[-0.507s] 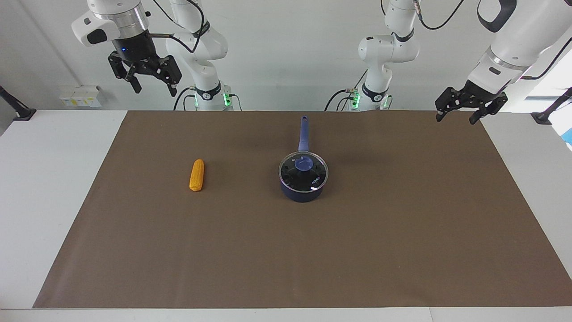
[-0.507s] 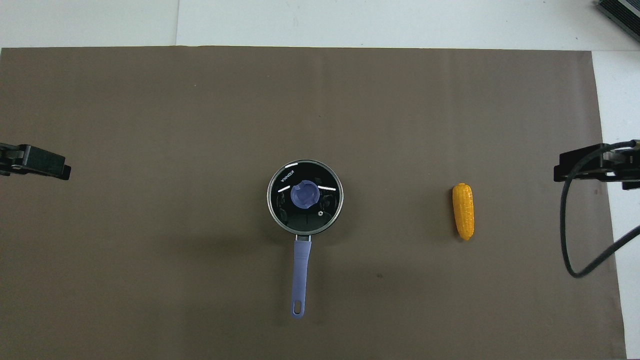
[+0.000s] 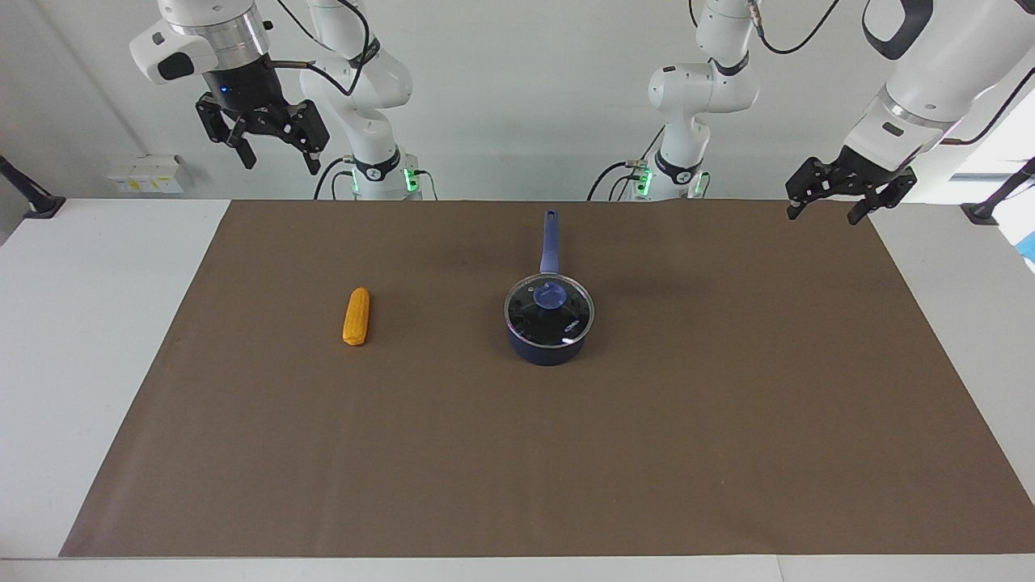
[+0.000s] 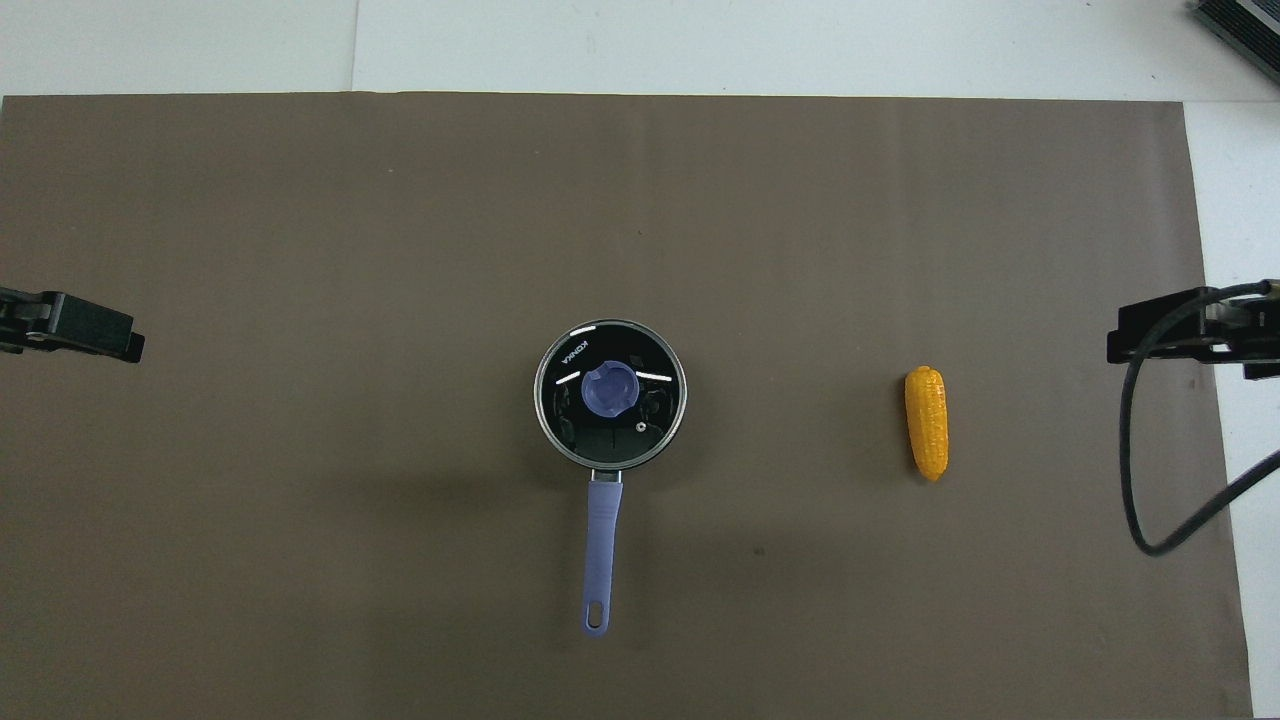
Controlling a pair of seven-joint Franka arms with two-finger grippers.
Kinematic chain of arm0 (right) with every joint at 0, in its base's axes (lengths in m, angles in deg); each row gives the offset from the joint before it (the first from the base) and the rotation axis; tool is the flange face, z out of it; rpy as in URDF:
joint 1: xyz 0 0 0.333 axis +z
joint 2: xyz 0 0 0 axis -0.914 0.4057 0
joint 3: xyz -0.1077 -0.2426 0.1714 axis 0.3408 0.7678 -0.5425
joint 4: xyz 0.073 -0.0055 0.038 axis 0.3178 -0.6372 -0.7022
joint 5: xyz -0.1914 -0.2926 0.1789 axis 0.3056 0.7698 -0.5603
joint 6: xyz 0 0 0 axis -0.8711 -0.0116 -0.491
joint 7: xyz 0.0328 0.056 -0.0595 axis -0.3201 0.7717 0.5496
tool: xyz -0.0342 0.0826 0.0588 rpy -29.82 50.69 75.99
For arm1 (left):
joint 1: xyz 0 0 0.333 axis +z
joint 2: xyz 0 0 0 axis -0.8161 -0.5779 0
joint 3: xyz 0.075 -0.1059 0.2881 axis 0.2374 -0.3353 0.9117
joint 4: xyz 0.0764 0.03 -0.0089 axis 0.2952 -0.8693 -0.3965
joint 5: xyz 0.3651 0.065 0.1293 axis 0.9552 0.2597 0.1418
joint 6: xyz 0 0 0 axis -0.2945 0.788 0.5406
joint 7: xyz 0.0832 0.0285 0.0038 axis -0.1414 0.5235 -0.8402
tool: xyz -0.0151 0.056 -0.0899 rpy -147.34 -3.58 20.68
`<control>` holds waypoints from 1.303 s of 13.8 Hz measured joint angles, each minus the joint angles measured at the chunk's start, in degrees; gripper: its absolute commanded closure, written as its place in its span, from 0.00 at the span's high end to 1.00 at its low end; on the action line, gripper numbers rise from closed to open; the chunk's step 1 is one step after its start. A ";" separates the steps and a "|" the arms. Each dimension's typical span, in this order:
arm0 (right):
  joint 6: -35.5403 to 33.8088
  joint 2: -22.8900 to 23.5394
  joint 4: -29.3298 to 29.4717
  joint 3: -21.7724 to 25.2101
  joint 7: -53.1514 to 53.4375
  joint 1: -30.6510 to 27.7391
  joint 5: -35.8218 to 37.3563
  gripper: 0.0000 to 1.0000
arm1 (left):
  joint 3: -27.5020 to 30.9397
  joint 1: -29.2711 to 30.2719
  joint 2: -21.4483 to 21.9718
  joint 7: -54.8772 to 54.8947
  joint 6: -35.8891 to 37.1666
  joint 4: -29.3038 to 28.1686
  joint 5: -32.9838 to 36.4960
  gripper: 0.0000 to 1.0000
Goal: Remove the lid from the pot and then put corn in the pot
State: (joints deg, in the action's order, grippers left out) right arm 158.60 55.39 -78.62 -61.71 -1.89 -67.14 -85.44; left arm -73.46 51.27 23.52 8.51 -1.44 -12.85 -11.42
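The dark blue pot [image 3: 548, 343] [image 4: 605, 560] stands at the middle of the brown mat, its long handle pointing toward the robots. The glass lid [image 3: 566, 301] [image 4: 655, 410] with its blue knob rests on the pot. An orange-yellow corn [image 3: 356, 316] [image 4: 927, 422] lies on the mat toward the right arm's end. My left gripper [image 3: 826, 212] [image 4: 100, 330] hangs open and empty over the mat's edge at the left arm's end. My right gripper [image 3: 279, 159] [image 4: 1160, 335] hangs open and empty, high over the right arm's end of the table.
A brown mat [image 3: 566, 453] covers most of the white table [image 3: 89, 323]. A black cable [image 4: 1135, 470] loops down from the right gripper. A small white box [image 3: 145, 174] sits past the table's corner at the right arm's end.
The left gripper has not moved; nor has the right gripper. Pot, lid and corn have not moved.
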 measured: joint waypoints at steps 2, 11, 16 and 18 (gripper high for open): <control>0.00 0.00 -0.01 0.00 0.00 -0.02 0.00 1.00 | -0.07 -0.01 0.00 0.01 0.02 -0.14 0.00 1.00; 0.00 0.00 -0.02 0.20 0.00 -0.27 0.00 1.00 | -0.13 -0.03 0.26 -0.01 0.17 -0.95 -0.01 1.00; 0.00 0.00 -0.02 0.23 0.00 -0.31 0.00 1.00 | -0.38 -2.27 0.24 -0.54 0.09 -1.31 -0.03 1.00; 0.00 0.00 -0.03 0.23 0.00 -0.32 0.00 1.00 | -0.45 -4.42 0.17 -2.44 -0.24 -1.75 -0.03 1.00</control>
State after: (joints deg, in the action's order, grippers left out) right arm 158.60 55.39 -78.65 -61.48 -1.89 -67.46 -85.44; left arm -73.90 46.85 23.68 6.07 -1.68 -14.60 -11.45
